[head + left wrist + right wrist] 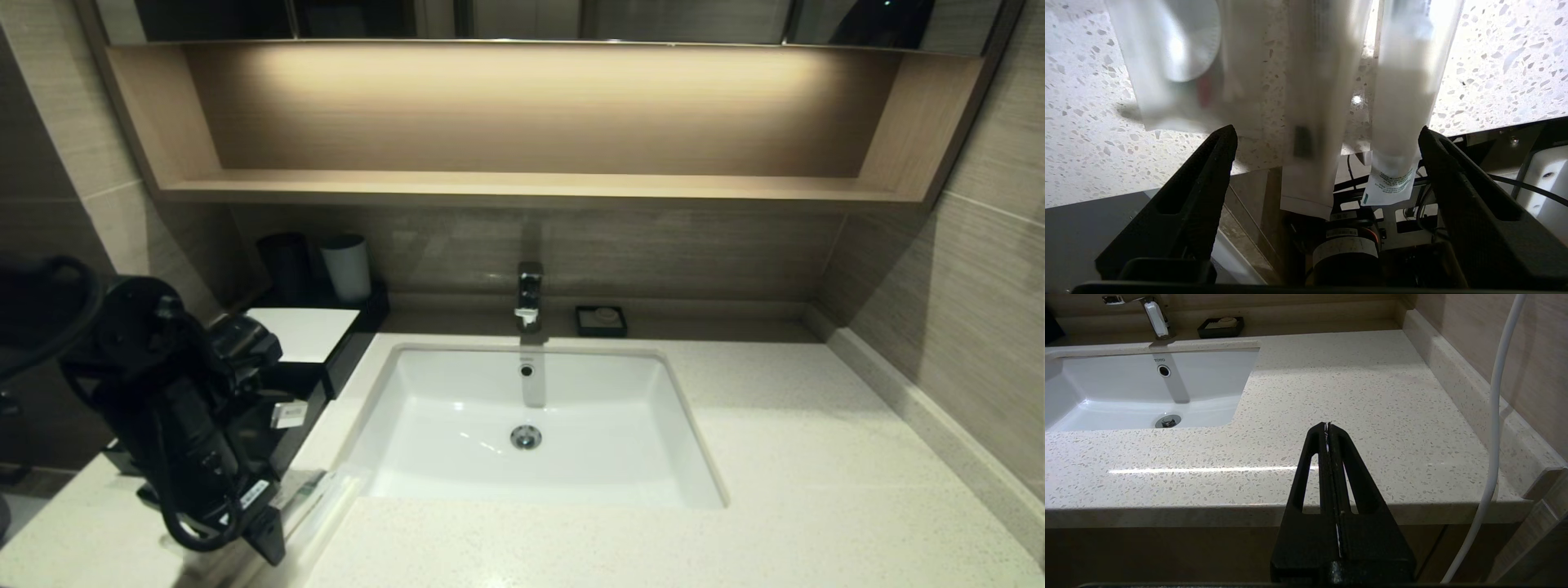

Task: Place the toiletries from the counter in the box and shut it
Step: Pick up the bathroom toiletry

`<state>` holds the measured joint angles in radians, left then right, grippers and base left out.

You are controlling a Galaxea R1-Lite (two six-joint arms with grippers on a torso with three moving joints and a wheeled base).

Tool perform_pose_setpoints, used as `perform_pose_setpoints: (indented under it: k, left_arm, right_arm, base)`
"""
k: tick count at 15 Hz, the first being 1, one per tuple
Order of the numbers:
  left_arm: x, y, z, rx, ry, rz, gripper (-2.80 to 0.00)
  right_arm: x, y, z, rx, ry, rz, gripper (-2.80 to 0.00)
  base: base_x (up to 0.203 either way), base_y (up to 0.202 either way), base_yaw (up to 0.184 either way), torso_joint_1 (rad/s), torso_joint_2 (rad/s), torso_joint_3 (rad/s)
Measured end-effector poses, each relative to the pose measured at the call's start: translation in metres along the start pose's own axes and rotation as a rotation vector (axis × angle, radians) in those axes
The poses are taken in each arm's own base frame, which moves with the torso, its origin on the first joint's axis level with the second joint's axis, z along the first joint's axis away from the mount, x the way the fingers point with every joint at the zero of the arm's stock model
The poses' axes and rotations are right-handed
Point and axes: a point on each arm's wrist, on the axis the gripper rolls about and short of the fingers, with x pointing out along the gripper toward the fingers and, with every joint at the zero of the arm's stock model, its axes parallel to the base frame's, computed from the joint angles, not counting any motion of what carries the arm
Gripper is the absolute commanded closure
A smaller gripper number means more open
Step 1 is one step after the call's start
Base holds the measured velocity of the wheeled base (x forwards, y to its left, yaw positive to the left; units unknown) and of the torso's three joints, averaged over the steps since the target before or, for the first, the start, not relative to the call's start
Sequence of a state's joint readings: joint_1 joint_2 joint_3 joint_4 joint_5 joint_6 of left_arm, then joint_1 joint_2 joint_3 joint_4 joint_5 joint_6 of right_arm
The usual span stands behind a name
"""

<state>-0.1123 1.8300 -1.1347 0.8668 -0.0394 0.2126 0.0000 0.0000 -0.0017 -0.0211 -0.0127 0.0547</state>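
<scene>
Your left gripper is hovering with its fingers spread wide apart over three wrapped toiletry packets, and nothing is between them yet. Those packets are lying side by side on the speckled counter, two of them overhanging its front edge, just left of the sink. You are working the first pick, by my reading. Next you are needing to lower, straddle one packet only, and close without nudging its neighbours off the edge. Behind the arm, the black box is waiting with its white lid. Your right gripper is sitting parked, fingers pressed together, before the counter's right side.
</scene>
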Motion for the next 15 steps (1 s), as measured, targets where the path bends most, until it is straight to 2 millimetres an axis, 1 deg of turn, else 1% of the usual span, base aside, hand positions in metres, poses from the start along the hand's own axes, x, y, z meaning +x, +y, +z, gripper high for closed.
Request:
perform_pose_setpoints:
  k: [5, 9, 15]
  left_arm:
    - [0.007, 0.005, -0.004, -0.020, 0.026, 0.000, -2.80]
    - [0.011, 0.011, -0.002, -0.031, 0.024, 0.000, -2.80]
    - [0.018, 0.014, 0.001, -0.036, 0.041, 0.001, -2.80]
  right_arm:
    - [0.000, 0.000, 0.000, 0.000, 0.000, 0.000, 0.00]
    - [0.000, 0.000, 0.000, 0.000, 0.000, 0.000, 0.00]
    - [0.000, 0.000, 0.000, 0.000, 0.000, 0.000, 0.00]
  base:
    - [0.000, 0.000, 0.000, 0.000, 0.00, 0.000]
    - [0.000, 0.000, 0.000, 0.000, 0.00, 0.000]
    - [0.000, 0.000, 0.000, 0.000, 0.00, 0.000]
